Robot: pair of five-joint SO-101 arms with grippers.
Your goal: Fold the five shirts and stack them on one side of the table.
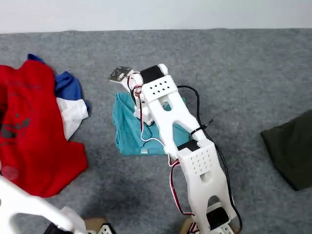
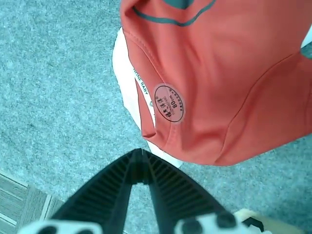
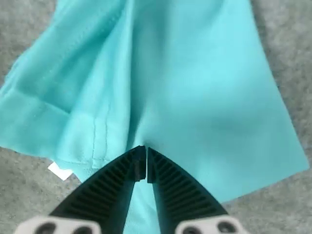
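We saw the right gripper (image 3: 140,158) closed on a pinch of the folded teal cotton shirt (image 3: 195,97) at mid-table, with creases gathering at its tips. The left gripper (image 2: 141,163), closed and empty, hung over the grey felt table (image 2: 48,73) just beside the crumpled red shirt (image 2: 229,73). That shirt lay over a white garment (image 2: 124,63) and a blue garment (image 1: 68,87). A dark green shirt (image 1: 291,146) lay at the table's right edge.

Round printed sticker (image 2: 169,103) on the red shirt (image 2: 234,73), lettered strip (image 2: 143,84) along its white collar edge.
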